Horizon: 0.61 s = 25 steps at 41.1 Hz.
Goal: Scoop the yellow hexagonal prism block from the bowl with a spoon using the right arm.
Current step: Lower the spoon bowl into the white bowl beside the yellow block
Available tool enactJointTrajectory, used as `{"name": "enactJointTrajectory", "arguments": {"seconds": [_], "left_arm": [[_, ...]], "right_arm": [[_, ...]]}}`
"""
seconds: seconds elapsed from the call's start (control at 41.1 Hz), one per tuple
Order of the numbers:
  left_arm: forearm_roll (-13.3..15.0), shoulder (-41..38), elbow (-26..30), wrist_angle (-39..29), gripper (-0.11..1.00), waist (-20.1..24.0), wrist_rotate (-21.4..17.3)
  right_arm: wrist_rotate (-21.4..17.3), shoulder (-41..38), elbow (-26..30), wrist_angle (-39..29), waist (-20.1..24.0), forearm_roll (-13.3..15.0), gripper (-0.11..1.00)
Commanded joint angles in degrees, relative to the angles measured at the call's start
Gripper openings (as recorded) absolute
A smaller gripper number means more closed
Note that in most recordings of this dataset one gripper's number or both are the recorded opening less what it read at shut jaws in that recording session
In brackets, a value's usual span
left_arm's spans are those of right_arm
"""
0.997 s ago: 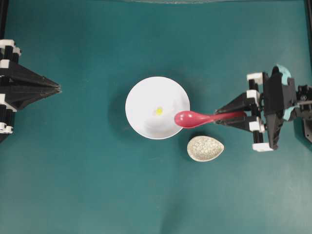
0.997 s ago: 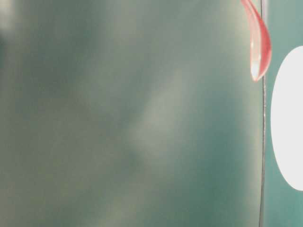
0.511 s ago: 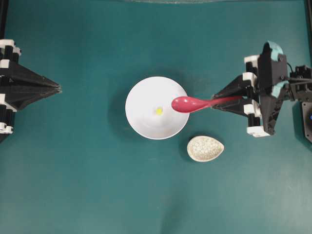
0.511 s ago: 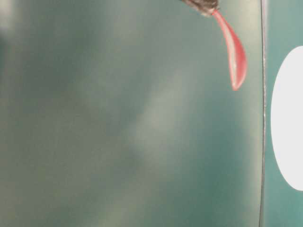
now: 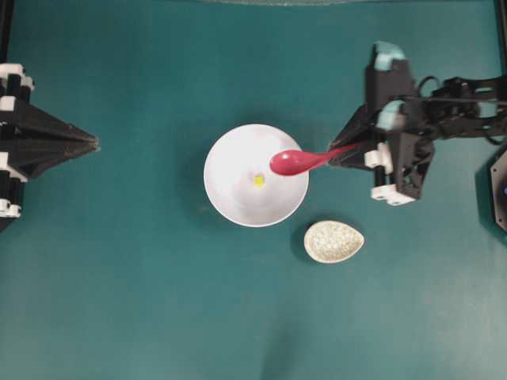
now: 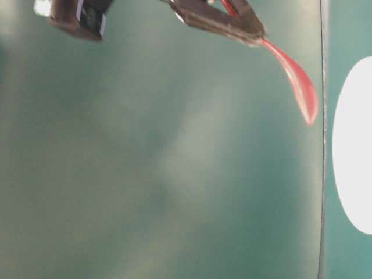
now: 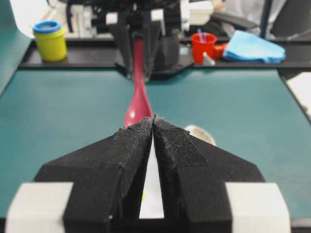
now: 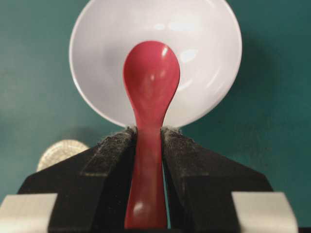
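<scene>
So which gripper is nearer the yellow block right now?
Right. The right gripper sits just past the bowl rim, holding the spoon over the bowl. The left gripper is parked shut at the left table edge.

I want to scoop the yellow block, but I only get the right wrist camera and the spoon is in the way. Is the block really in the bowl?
Observer: Yes. From overhead, the yellow block lies near the middle of the bowl, just past the tip of the spoon, not in it.
Operator: What is the round thing in my corner?
Observer: A small speckled dish, on the table beside the bowl and not touching it.
Operator: Where is the other arm?
Observer: The left gripper is at the left edge of the table, far from the bowl, shut and holding nothing.
</scene>
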<state>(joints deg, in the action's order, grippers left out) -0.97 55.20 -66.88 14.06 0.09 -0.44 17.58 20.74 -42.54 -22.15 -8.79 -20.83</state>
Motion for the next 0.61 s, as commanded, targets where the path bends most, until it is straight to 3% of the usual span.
{"name": "enactJointTrajectory", "arguments": {"seconds": [0.0, 0.584], "left_arm": [[-0.09, -0.44, 1.49, 0.53, 0.11, 0.09, 0.09], [-0.09, -0.53, 1.49, 0.62, 0.11, 0.09, 0.00]], "right_arm": [[-0.18, -2.02, 3.87, -2.81, -0.70, 0.00, 0.25], [-0.18, -12.39, 14.68, -17.05, -2.90, 0.18, 0.25]]}}
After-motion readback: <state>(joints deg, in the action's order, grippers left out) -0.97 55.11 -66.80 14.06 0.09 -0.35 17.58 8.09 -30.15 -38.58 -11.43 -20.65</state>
